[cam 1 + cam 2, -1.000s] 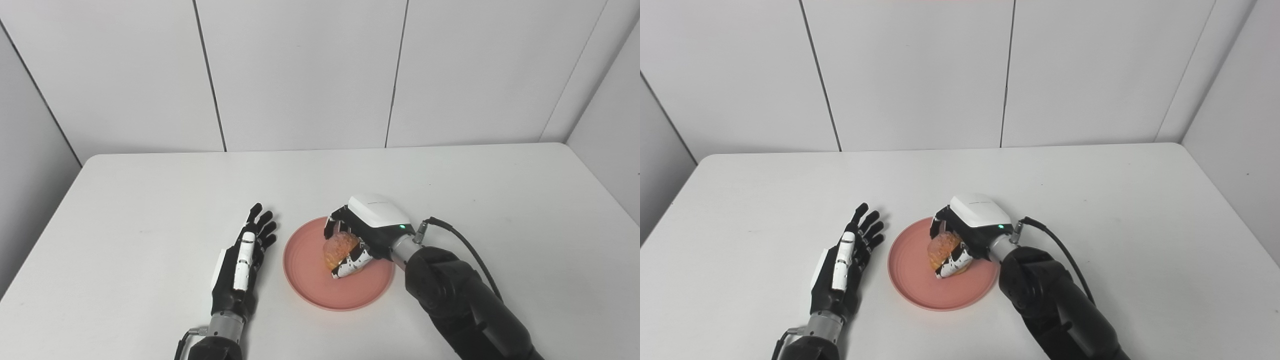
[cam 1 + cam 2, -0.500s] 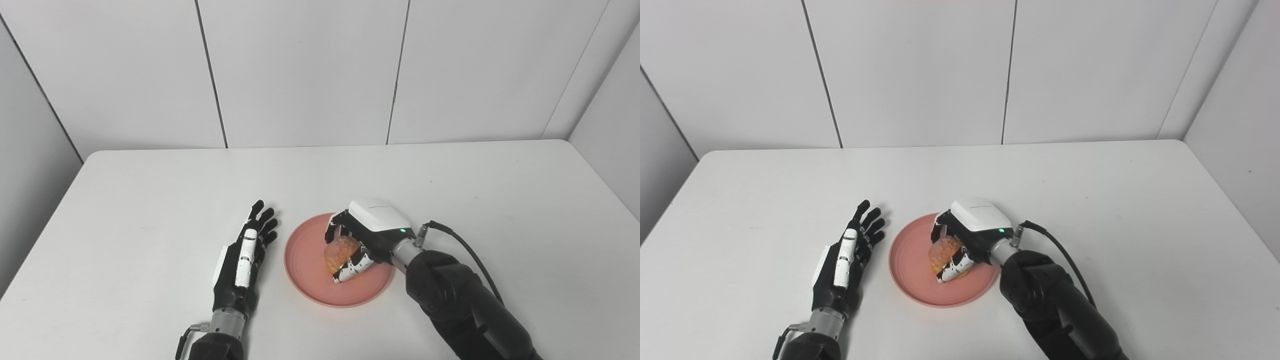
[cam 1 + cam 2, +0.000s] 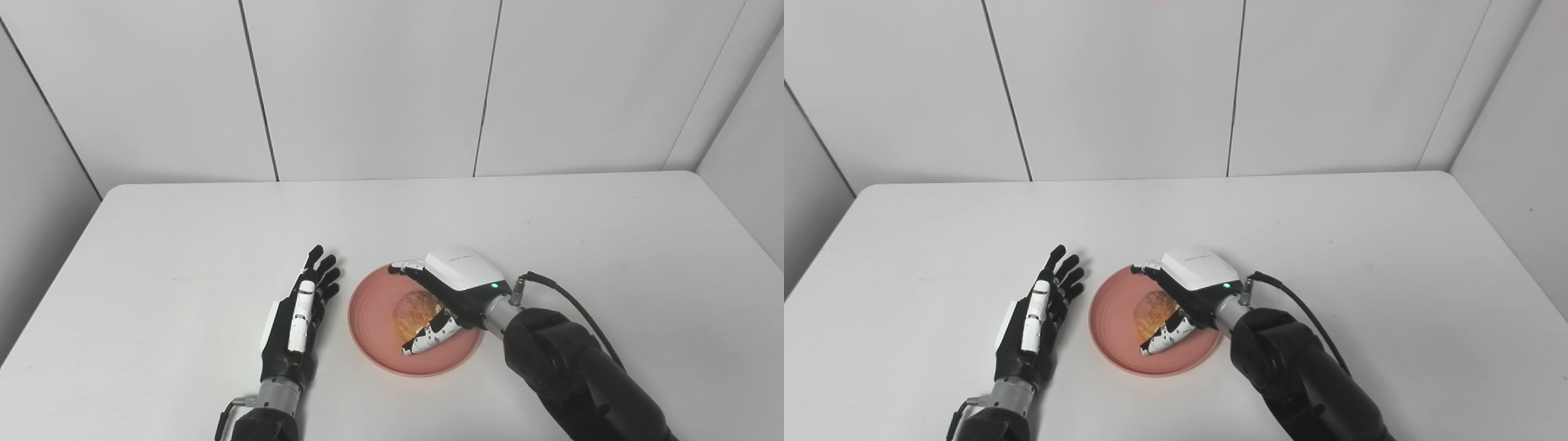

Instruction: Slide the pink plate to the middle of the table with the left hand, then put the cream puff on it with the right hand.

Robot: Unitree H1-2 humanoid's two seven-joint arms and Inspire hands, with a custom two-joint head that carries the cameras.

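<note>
Left eye view: the right hand (image 3: 450,288) is seen over the far right part of the pink plate (image 3: 373,340), fingers spread wide, nothing gripped. The cream puff (image 3: 413,309) is sat on the plate in the gap between the thumb (image 3: 429,335) on its near side and the fingers (image 3: 405,266) stretched out beyond its far side; whether the thumb is touching the puff cannot be told. The puff is placed just left of the palm. A black cable (image 3: 566,300) is looped off the right wrist. The left hand (image 3: 297,315) is laid on its edge on the white table (image 3: 184,245), palm facing right, fingers stretched and apart, holding nothing; the plate is just beside it on its right, a narrow strip of table visible between them. Right eye view: the same layout is shown from slightly to one side. The right hand (image 3: 1191,288) is opened wide around the cream puff (image 3: 1151,309), which is resting on the pink plate (image 3: 1111,334) under the spread fingers. The left hand (image 3: 1035,318) is kept on its edge and open on the table (image 3: 937,245), the plate rim near its fingertips but apart from them.
</note>
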